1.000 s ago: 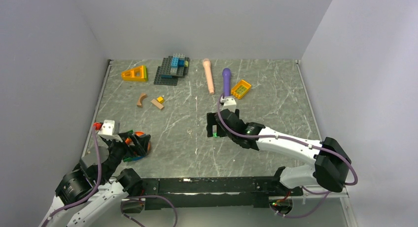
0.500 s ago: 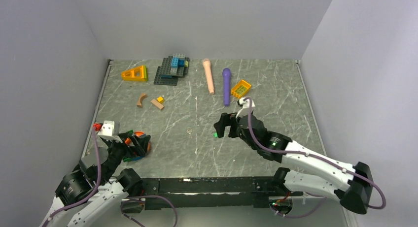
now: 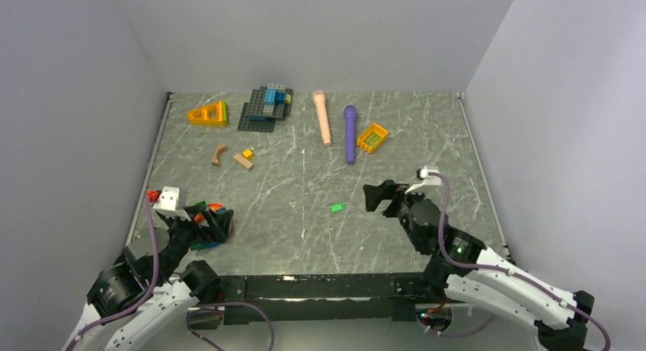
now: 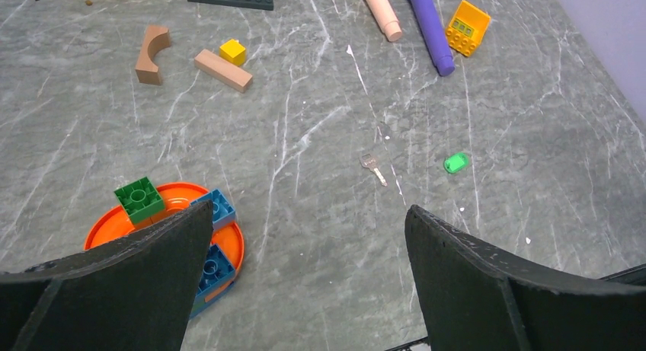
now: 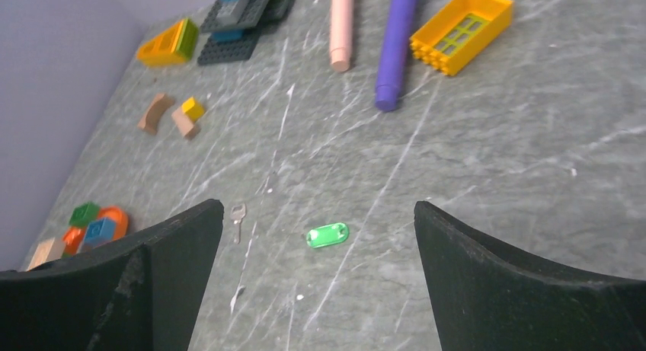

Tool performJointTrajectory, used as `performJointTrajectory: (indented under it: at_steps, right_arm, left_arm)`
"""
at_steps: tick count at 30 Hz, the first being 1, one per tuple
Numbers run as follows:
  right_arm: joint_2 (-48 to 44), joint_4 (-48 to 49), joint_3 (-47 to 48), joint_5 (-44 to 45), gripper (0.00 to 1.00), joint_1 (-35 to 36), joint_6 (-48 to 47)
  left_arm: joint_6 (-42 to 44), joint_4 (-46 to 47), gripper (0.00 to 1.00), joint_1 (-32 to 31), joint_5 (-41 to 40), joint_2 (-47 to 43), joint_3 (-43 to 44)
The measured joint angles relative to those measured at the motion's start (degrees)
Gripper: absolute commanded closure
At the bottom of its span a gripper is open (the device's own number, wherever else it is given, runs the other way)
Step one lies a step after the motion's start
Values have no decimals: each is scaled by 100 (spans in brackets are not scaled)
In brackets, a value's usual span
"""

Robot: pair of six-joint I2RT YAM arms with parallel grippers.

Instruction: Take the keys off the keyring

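Observation:
A small silver key (image 3: pixel 293 205) lies loose on the grey marble table, and a green oval key tag (image 3: pixel 337 208) lies apart to its right. No ring joining them can be made out. Both show in the left wrist view, key (image 4: pixel 373 167) and tag (image 4: pixel 455 163), and in the right wrist view, key (image 5: pixel 238 214) and tag (image 5: pixel 327 235). My right gripper (image 3: pixel 383 199) is open and empty, to the right of the tag; its jaws (image 5: pixel 316 212) frame the tag from above. My left gripper (image 3: pixel 209 225) is open and empty at the near left (image 4: pixel 308 210).
An orange plate (image 3: pixel 219 211) with blue and green bricks sits under the left gripper. At the back are wooden blocks (image 3: pixel 243 161), a dark baseplate with bricks (image 3: pixel 259 115), a yellow wedge (image 3: pixel 208 114), a pink cylinder (image 3: pixel 323 117), a purple cylinder (image 3: pixel 350 133) and a yellow brick (image 3: pixel 372 137).
My right gripper has pulled back to the right and nearer the base, away from the green tag, which stays on the table. The left arm has not moved.

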Motion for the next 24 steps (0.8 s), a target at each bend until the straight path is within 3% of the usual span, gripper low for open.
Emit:
performJointTrajectory:
  at_steps: [4, 11, 24]
  right_arm:
    - [-713, 42, -476, 531, 0, -4, 116]
    - [-1738, -162, -702, 717, 0, -7, -9]
    - [-2170, -813, -656, -92, 0, -7, 166]
  left_arm:
    - [0, 0, 1, 0, 4, -17, 0]
    - [11, 13, 1, 0, 22, -74, -2]
    - [20, 15, 1, 0, 44, -83, -2]
